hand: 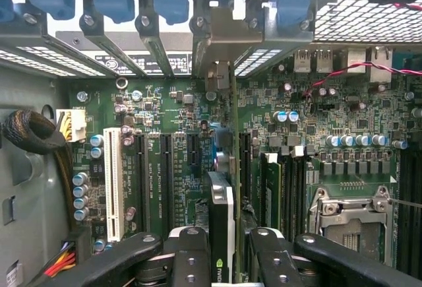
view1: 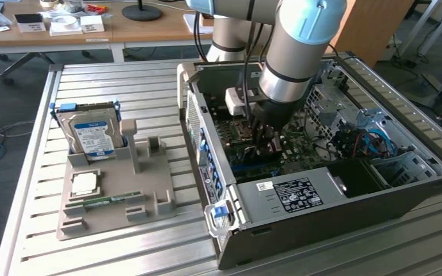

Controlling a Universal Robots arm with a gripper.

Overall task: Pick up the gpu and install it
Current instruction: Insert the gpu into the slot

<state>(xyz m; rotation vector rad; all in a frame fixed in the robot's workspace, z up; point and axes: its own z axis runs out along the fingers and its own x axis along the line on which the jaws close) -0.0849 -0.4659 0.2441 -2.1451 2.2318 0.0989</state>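
Note:
The gpu shows edge-on in the wrist view, a thin card with a dark block on one face. Its metal bracket reaches the case's rear slot openings. My gripper is shut on the gpu, with a black finger on either side. The card stands upright over the motherboard's expansion slots; I cannot tell if it is seated. In the exterior view the gripper is lowered inside the open computer case, over the green motherboard.
Inside the case are a power supply, drive cages, memory slots and a CPU socket. On the exterior view's left, a tan holder carries a hard drive, a processor and a memory stick.

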